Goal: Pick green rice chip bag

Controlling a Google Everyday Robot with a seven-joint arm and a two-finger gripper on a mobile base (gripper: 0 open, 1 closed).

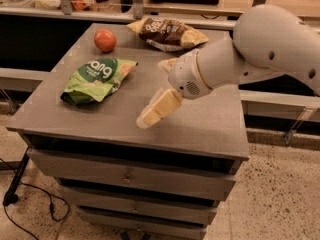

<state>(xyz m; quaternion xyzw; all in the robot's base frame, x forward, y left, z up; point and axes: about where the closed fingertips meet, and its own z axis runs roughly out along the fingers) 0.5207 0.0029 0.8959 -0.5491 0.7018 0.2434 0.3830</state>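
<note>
I have the gripper (pixel 152 93) over the grey cabinet top (pixel 200 129), its two cream fingers spread wide apart with nothing between them. The green rice chip bag (pixel 97 79) lies flat to the gripper's left, clear of it. Its long axis runs diagonally, with the far corner angled toward the gripper.

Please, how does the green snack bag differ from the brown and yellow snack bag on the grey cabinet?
Colour: the green rice chip bag is light green with white lettering; the brown-and-yellow bag is dark brown with yellow ends. Place: the green one lies at the left side, the brown one at the back edge. The open gripper is right of the green bag, in front of the brown one, touching neither. Both lie flat and crinkled.
</note>
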